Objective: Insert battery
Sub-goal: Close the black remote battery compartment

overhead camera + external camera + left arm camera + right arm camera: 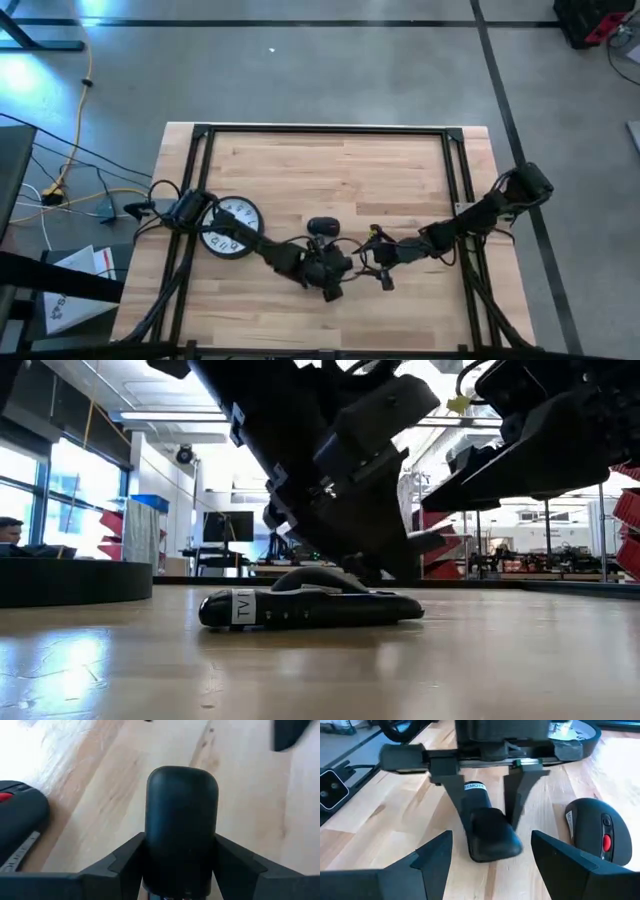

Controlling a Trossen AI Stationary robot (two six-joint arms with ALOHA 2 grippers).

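1 remote (487, 832), 1 mouse (593, 830), 1 clock (232, 226)

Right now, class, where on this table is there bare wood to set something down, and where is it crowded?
Free: the far half of the table, beyond the clock and the mouse, and the near strip. Crowded: the near middle, where the left gripper holds the remote and the open right gripper faces it.

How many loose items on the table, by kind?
Remote control, held in left gripper: 1
Computer mouse: 1
Wall clock: 1
Total: 3
No battery visible. Right gripper open beside the remote.
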